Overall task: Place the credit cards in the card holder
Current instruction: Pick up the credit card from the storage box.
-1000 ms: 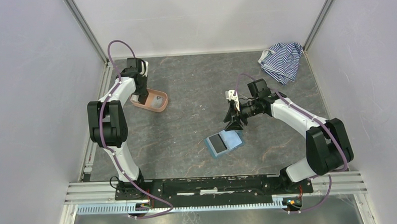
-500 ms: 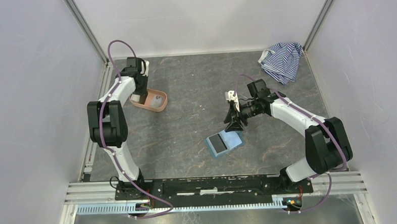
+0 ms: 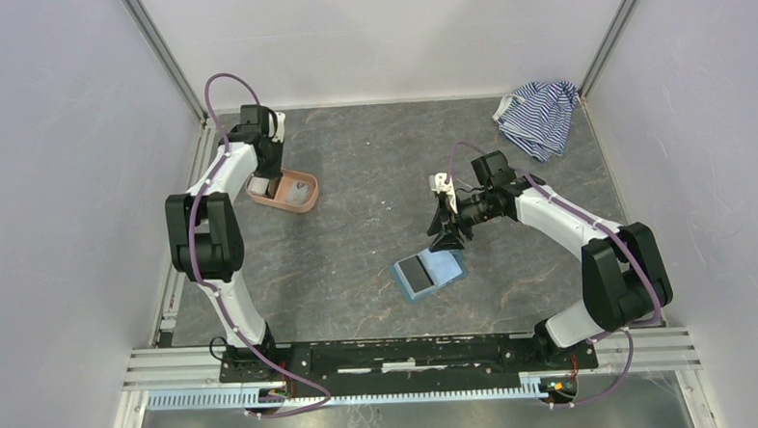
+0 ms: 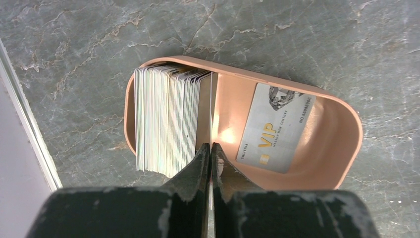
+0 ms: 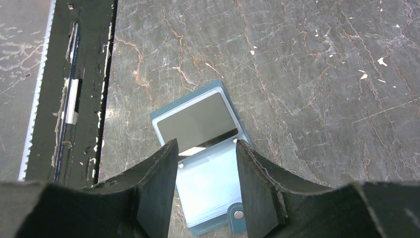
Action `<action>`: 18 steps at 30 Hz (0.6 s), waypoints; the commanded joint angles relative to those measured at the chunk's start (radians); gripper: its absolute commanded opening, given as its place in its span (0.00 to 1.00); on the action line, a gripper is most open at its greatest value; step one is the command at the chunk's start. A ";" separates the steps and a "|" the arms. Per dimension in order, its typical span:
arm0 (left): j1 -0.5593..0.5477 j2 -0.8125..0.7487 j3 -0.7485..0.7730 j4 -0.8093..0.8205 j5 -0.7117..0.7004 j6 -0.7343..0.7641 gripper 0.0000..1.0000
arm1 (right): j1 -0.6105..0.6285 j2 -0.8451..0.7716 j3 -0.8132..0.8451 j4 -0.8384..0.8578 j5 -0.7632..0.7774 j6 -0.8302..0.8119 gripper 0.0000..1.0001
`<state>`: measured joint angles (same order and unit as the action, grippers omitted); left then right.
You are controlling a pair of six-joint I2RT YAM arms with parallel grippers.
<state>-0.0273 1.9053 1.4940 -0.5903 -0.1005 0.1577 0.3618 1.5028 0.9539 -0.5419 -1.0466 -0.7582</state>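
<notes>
- Two arms work well apart on the grey table (image 3: 372, 147). The left gripper (image 4: 211, 148) is down in the salmon-pink tray (image 4: 341, 148) at far left.
- Compared with a second ago, the left gripper has shifted slightly toward the tray's left end and its jaws have drawn together.
- Left jaws: pinched on the edge of a single card (image 4: 211, 109) that stands upright just beside the stack of credit cards (image 4: 166, 119).
- A VIP card (image 4: 275, 129) lies flat in the tray's other half.
- The right gripper (image 5: 207, 145) is unchanged. It hovers half open, holding nothing, over the card holder (image 5: 205, 183).
- The card holder lies unfolded near table centre, in the same place as before, with a dark card (image 5: 195, 121) in one pocket.
</notes>
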 commanded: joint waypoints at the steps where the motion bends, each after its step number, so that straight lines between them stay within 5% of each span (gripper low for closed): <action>1: 0.009 -0.022 0.060 -0.029 0.062 -0.062 0.08 | -0.004 0.002 0.040 -0.014 -0.029 -0.027 0.53; 11: 0.009 -0.188 -0.039 0.017 0.388 -0.152 0.02 | -0.003 -0.021 0.035 -0.006 0.012 -0.036 0.53; 18: -0.002 -0.453 -0.434 0.446 0.887 -0.437 0.02 | -0.008 -0.086 -0.005 0.080 0.069 0.018 0.52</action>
<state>-0.0216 1.5883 1.2404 -0.4332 0.4522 -0.0563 0.3614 1.4784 0.9569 -0.5358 -1.0035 -0.7635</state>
